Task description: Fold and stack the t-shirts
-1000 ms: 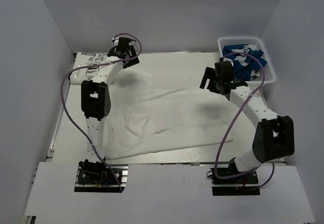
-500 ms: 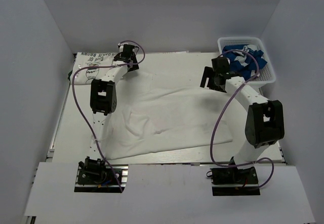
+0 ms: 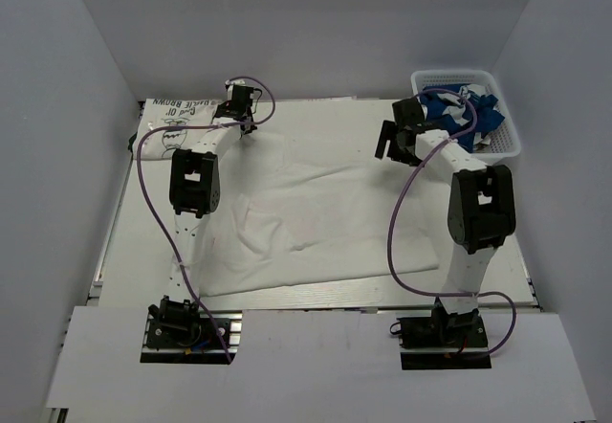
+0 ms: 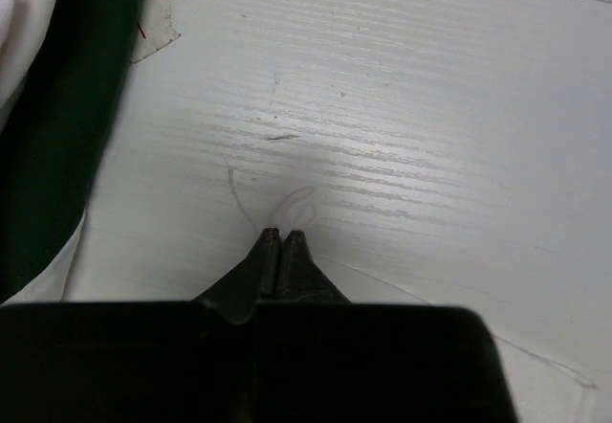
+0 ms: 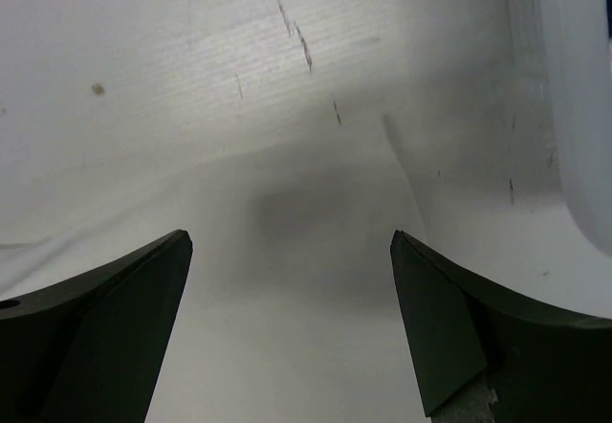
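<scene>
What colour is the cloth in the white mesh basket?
Royal blue cloth with white marks, clearest in the top external view.

The table [image 3: 335, 119] is white, its top faintly ribbed and marked with dark scuffs [image 5: 296, 40]. A white shirt [image 3: 306, 212] lies spread and wrinkled over the middle. It reaches close to the near edge and leaves bare strips along the far, left and right edges. At the far left corner lies a folded shirt [image 3: 177, 117], white with black lettering facing up. At the far right corner stands a basket [image 3: 513, 128] of white mesh, with a blue shirt [image 3: 459, 107] bundled inside it. On bare table toward the far edge a tape scrap [image 4: 153, 26] is stuck down, and a thin thread [image 4: 239, 193] lies near it.
</scene>
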Available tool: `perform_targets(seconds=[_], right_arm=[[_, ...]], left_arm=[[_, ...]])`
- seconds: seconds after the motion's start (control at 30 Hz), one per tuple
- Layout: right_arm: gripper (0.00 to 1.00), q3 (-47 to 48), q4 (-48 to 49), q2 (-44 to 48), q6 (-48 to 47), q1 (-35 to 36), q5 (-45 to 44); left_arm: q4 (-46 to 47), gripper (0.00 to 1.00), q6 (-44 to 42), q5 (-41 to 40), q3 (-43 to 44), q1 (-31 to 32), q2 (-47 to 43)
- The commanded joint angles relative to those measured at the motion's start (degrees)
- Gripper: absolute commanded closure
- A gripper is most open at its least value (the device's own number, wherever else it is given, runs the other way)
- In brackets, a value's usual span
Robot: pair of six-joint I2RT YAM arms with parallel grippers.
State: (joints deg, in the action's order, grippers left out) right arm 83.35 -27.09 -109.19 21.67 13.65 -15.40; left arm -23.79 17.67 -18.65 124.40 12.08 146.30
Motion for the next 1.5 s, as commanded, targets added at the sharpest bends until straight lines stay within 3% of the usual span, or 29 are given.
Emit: perform_targets(seconds=[0.0, 0.2, 0.6, 0.73, 0.87, 0.93, 0.97, 1.03, 1.1, 1.2, 1.47], right_arm=[[0.1, 6.8, 1.0, -4.4, 1.3, -0.2, -3.2], [0.1, 15.9, -2.6, -12.4, 3.0, 0.1, -10.2], [0.1, 17.8, -3.8, -17.9, 2.3, 0.0, -14.1], [0.19, 16.5, -3.7, -18.4, 3.1, -0.1, -12.5], [0.22, 16.1, -2.6, -19.0, 2.9, -0.1, -11.1], [0.29, 15.9, -1.5, -19.4, 2.8, -0.1, -10.2], [0.4, 16.0, -0.8, -19.5, 2.8, 0.0, -10.0], [0.52, 16.0, -0.2, -19.7, 2.8, 0.0, -9.2], [0.76, 15.9, 0.1, -19.2, 2.9, 0.1, -9.6], [1.0, 13.4, 2.7, -16.2, 2.4, 0.1, -10.4], [1.0, 5.2, 9.4, -7.1, 0.0, 0.3, -10.2]], left_arm=[[-2.4, 1.0, -1.8, 1.4, -2.7, -0.1, -4.0], [0.8, 1.0, -3.0, -1.3, -10.3, -0.1, -11.1], [3.0, 1.0, -4.0, -1.3, -15.2, 0.4, -16.6], [4.1, 1.0, -4.6, -1.3, -16.6, 0.4, -18.8], [5.4, 1.0, -4.6, -0.2, -18.9, 0.4, -20.4], [5.9, 1.0, -4.6, 0.3, -19.5, 0.4, -21.1], [5.9, 1.0, -4.6, 0.3, -19.5, 0.4, -21.6], [5.9, 1.0, -4.6, 0.3, -19.5, 0.9, -22.1], [5.9, 1.0, -4.6, 0.8, -20.9, 0.9, -23.6], [5.9, 1.0, -4.1, 1.3, -23.4, 0.9, -26.2], [6.6, 1.0, 1.0, 5.2, -36.0, 0.9, -38.0]])
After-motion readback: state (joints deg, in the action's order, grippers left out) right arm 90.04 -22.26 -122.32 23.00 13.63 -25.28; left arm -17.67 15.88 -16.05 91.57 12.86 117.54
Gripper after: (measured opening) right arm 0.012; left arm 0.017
